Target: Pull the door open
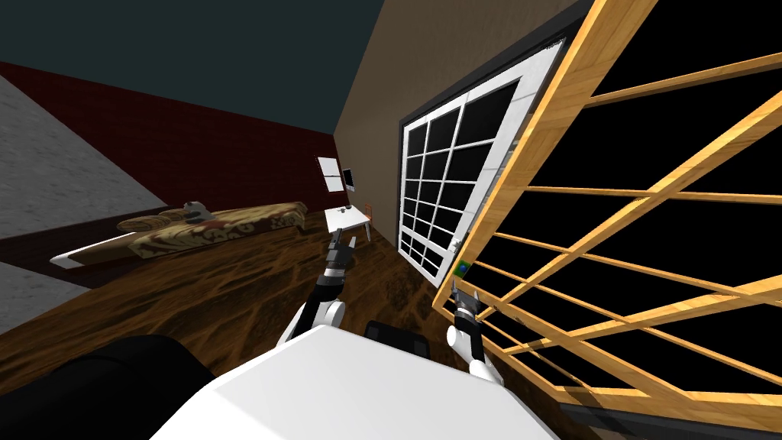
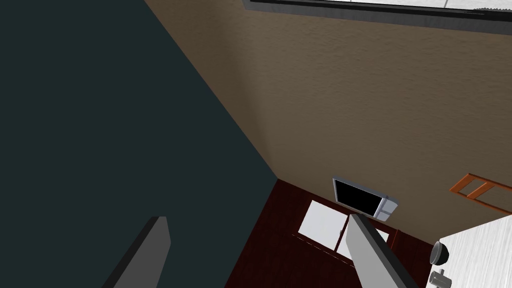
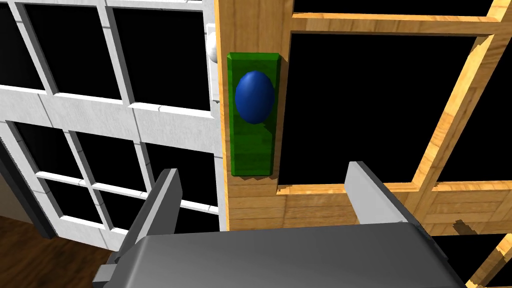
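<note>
Head view, far left: bed with a patterned cover, on a dark wood floor.

Centre, just right of the bed's end: small white table against the tan wall, with a monitor on the wall above it.

Left gripper sits just left of centre, held up over the floor and pointing toward the table. In the left wrist view its fingers stand wide apart and grasp nothing.

Right of centre: white gridded door, black panes.

Against its right edge is the wood door, a pale lattice frame over a black area that takes up the whole right side of the picture. The green plate on its near stile is at lower centre-right.

Right gripper is directly under that plate, close to the stile. In the right wrist view the gripper is spread open, released. The plate and its blue knob lie ahead of the fingertips, roughly in line with the gap. Knob and fingers are apart, no contact. The white door lies beyond the left finger and the wood door beyond the right.
</note>
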Available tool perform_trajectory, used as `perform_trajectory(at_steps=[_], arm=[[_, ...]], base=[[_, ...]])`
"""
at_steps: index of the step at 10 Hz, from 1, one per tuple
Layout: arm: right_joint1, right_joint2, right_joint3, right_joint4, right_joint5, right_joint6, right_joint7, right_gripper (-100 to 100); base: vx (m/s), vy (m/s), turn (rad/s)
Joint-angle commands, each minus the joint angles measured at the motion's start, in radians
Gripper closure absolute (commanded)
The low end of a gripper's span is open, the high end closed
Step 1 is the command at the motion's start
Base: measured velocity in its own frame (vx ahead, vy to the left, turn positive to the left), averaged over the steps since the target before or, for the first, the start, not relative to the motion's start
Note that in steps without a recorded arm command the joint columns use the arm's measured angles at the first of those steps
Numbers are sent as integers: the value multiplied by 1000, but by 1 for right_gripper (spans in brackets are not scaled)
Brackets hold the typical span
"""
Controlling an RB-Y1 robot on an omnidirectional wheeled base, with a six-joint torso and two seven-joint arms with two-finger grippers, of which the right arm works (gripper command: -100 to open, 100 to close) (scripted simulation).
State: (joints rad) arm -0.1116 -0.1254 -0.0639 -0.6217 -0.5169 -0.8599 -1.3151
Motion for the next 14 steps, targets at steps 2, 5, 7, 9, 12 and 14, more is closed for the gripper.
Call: perform_trajectory(at_steps=[2,5,7,9,12,14], arm=[[15,-30,-2,7,-4,-5,-38,-100],[41,-82,-5,18,-10,-14,-94,-100],[54,-108,-7,23,-13,-18,-123,-100],[67,-134,-9,29,-16,-22,-151,-100],[50,-125,-4,55,-12,-35,-146,100],[50,-125,-4,55,-12,-35,-146,100]], base=[[56,-3,52],[224,-13,77],[187,-4,75],[141,-21,54],[11,-5,-2],[-16,4,6]])
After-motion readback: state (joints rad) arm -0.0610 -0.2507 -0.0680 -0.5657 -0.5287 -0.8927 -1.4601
